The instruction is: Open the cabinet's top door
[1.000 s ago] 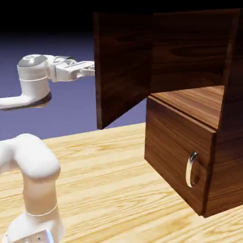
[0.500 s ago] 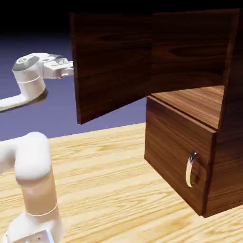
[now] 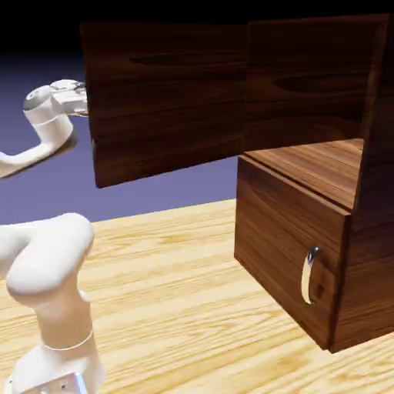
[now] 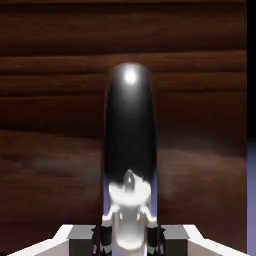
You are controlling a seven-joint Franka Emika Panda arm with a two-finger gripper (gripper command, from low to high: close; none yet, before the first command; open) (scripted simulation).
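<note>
Blue-violet backdrop, going black up top, and a pale wood-grain worktop (image 3: 165, 288) under everything in the exterior view. The cabinet (image 3: 288, 250) sits over on the exterior view's right, and its top door (image 3: 165, 100) is swung way out toward the exterior view's left, so I'd call the opening basically done or very close. The arm (image 3: 54, 262) reaches up to the door's free edge, and that edge hides the fingertips, so no grip check from here.

What could go wrong, imo: the door swings on an arc, so if the arm pulls straight or doesn't turn its wrist along with it, the fingers could slide off the handle. Pushing on once the hinge runs out of travel could strain the grip too. And backing off without letting go first might drag the door partway shut again.

As for containers, the upper compartment shows its bare wooden floor (image 3: 308, 165), nothing sitting on the bit I can see; the rest is hidden, so no promises. The lower panel (image 3: 281, 238) is closed, curved silver handle (image 3: 309, 275) and all, so no clue what's in there.

Hand view: the hand (image 4: 129, 240) is clamped on the top door's shiny bar handle (image 4: 130, 130), one fingertip either side, looks pretty centered. Dark door wood fills most of the rest, with a strip of backdrop past its edge.
</note>
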